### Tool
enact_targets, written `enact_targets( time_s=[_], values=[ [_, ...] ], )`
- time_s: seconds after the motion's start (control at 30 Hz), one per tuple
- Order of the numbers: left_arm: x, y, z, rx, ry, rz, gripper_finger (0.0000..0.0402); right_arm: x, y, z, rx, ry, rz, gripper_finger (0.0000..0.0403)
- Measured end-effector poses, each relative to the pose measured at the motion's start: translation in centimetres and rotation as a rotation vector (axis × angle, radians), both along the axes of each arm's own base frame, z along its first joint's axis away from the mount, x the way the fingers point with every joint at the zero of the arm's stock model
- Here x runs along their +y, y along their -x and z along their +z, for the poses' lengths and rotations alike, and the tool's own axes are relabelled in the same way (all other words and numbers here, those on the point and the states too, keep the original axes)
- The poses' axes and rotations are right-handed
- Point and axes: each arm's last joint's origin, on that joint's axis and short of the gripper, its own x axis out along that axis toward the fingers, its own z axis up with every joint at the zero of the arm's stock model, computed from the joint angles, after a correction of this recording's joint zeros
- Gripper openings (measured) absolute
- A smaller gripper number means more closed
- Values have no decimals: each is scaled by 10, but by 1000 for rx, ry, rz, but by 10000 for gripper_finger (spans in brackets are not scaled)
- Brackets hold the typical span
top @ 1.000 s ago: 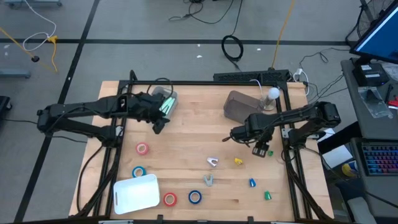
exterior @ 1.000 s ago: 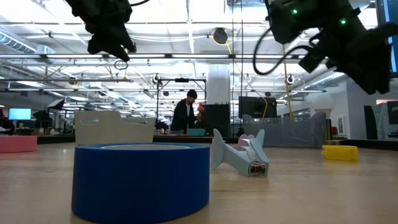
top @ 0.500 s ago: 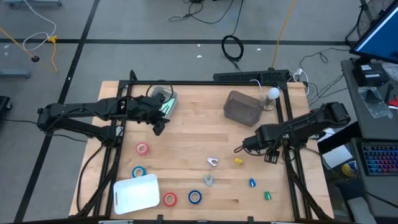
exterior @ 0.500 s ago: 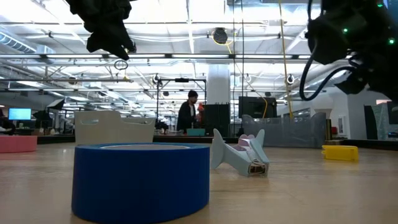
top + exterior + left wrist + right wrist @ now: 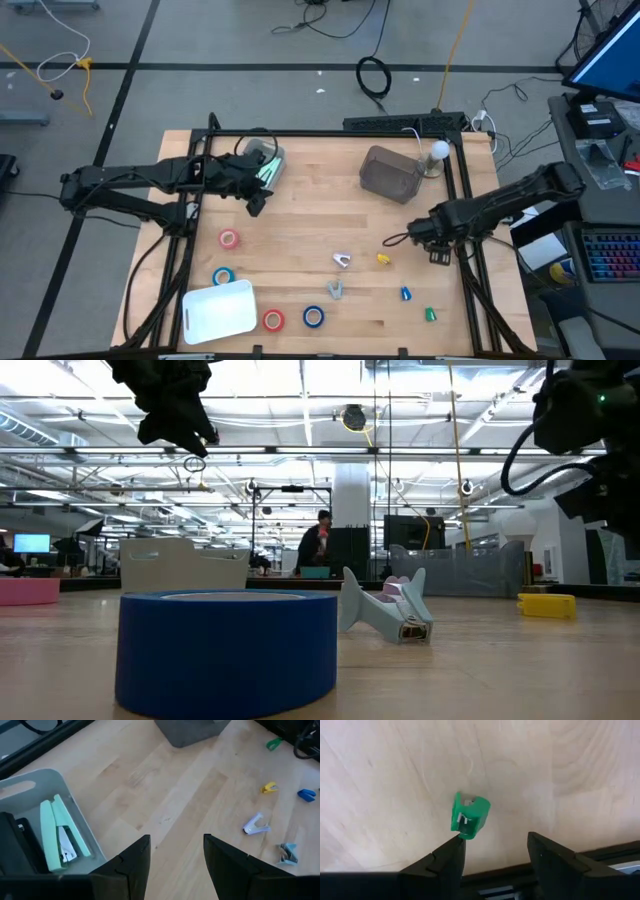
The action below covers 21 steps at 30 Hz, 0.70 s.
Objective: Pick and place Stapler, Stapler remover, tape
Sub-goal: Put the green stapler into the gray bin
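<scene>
Up close in the low view there's a blue tape roll [image 5: 228, 650] lying flat, hole facing up, near the table's front edge. Behind it, a pale stapler remover [image 5: 385, 608] with jaws splayed upward. The right gripper [image 5: 436, 244] hovers by the table's right edge, fingers apart, empty. At the back-left, the left gripper [image 5: 255, 203] hangs open, empty, beside the bin [image 5: 75, 815] holding a green stapler [image 5: 62, 831], long axis running along the bin.

Open left pincer [image 5: 172, 865] hovers beside bin [image 5: 75, 815] holding green stapler [image 5: 62, 832].
</scene>
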Motion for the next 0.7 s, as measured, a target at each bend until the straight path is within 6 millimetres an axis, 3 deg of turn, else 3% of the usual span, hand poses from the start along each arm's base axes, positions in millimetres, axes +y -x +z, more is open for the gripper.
enact_targets(
  time_s=[0.7],
  values=[
    [0,0,0,-1,-1,5,186,2,-1,7,-100,-86,-92,205]
  ],
)
